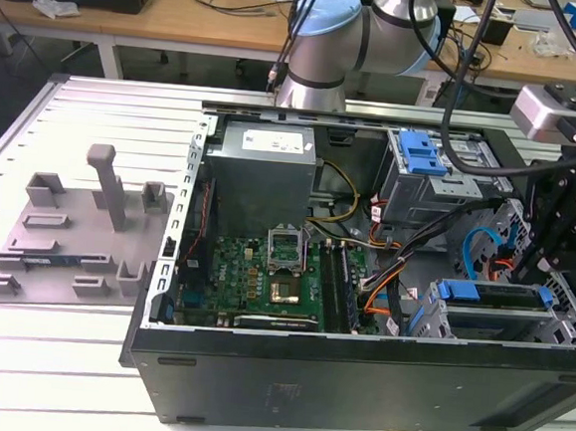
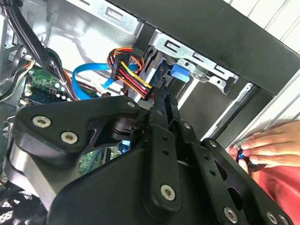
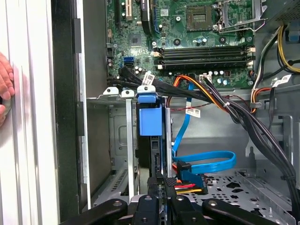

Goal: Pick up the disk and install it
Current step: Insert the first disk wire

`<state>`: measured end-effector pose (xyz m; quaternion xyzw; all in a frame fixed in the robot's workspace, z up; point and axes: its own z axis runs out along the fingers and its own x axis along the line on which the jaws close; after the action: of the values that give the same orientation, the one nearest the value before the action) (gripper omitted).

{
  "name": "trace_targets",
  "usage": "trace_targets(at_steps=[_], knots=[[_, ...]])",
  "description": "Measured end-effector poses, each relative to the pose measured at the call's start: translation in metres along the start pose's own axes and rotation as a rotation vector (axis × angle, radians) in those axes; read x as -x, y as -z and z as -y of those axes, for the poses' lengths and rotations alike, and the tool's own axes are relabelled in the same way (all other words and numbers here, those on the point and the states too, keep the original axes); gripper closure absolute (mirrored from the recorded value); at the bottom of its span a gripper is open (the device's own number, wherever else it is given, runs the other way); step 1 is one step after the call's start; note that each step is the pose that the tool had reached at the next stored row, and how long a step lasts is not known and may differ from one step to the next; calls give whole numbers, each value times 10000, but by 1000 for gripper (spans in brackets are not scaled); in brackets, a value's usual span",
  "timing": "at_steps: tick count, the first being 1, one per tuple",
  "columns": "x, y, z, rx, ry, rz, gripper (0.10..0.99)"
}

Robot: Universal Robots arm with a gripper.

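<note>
An open computer case (image 1: 356,371) lies on its side on a slatted metal table (image 1: 47,356), its inside facing up. It holds a green motherboard (image 1: 263,274), a grey power supply (image 1: 262,169), bundles of cables and, at the exterior view's right, metal drive cages. The near cage (image 1: 490,311) holds the disk (image 1: 486,294) — in the exterior view it sits in the cage's slot with the blue carrier bracket along its upper edge. In the first wrist view the disk (image 3: 151,136) stands edge-on between the cage's metal walls, its blue end tab uppermost, with a blue data cable (image 3: 206,164) and red and orange power wires (image 3: 187,187) just beside it. A second cage (image 1: 425,181) farther back carries a blue latch piece (image 1: 420,152).

The gripper (image 3: 161,187) hangs just over the disk's edge, the black fingers (image 3: 155,183) close together around a narrow slot; whether they actually clamp the disk cannot be told, since the contact is hidden behind the gripper's own black links (image 2: 159,154).

A grey fixture plate (image 1: 77,239) with upright posts lies on the table beside the case. A person's hand (image 2: 269,145) rests on the table rail by the case's outer wall, cut off by the frame edge.
</note>
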<state>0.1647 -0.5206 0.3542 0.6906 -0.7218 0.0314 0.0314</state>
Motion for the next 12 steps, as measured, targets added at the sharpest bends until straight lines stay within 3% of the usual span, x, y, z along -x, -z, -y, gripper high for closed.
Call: trace_targets(at_steps=[12], knots=[[3, -33, 7, 0, 0, 0, 922]])
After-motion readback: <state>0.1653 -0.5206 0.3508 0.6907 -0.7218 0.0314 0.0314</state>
